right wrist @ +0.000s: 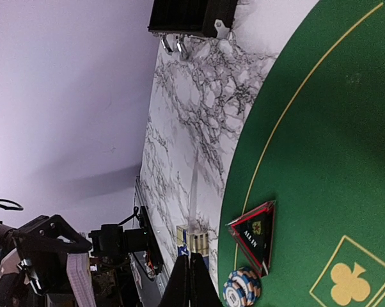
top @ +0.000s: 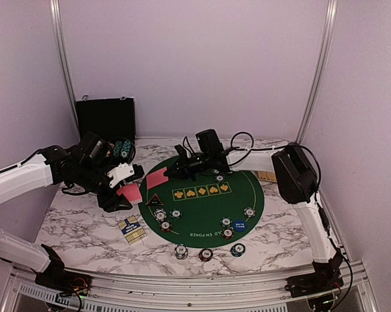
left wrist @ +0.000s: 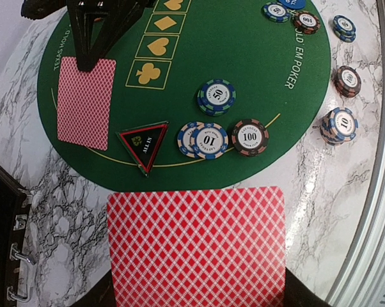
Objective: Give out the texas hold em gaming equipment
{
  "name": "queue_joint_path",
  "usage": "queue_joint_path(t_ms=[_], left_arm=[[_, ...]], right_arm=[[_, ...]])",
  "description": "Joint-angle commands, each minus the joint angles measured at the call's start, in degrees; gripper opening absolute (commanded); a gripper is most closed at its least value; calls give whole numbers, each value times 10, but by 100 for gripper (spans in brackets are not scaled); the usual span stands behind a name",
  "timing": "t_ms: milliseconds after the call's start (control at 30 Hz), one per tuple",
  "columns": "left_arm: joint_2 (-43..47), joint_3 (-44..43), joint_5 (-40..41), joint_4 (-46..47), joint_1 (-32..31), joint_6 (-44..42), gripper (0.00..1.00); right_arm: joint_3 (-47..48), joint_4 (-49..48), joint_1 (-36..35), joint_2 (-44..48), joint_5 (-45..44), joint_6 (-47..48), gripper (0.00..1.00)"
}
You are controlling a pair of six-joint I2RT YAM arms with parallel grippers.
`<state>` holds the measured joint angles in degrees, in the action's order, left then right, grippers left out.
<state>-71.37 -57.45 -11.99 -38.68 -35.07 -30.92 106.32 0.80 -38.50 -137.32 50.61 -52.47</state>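
Holding teal chips (top: 123, 149): black case (top: 106, 118)

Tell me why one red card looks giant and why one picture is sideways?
Left wrist view: the red-backed diamond-patterned playing card sits close to the lens, so it fills the bottom and dwarfs the striped poker chips. Right wrist view: that camera is rolled, so the round green felt mat looks tipped sideways.

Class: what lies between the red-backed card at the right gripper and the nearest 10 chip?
The black triangular ALL IN button, between card and 10 chip, shown in the left wrist view.
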Motion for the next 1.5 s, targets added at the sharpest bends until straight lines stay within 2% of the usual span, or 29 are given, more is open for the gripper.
queue_joint_path(t_ms=[0,367,767,1200,1467], left_arm=[[-2,-19,-14,-6,5,4,15],[-4,-19,-22,-6,5,11,14],[-7,-26,-18,-5,5,13,14],[-7,-24,-17,-5,5,11,14],[-2,-21,-18,-5,5,10,14]], right_arm=[[80,20,4,-47,-14,-1,0],[140,-63,4,-143,-23,-68,0],[189,-55,3,-197,-58,-65,0],[178,-67,-13,-218,-60,-75,0],[121,-62,-20,-184,-61,-54,0]])
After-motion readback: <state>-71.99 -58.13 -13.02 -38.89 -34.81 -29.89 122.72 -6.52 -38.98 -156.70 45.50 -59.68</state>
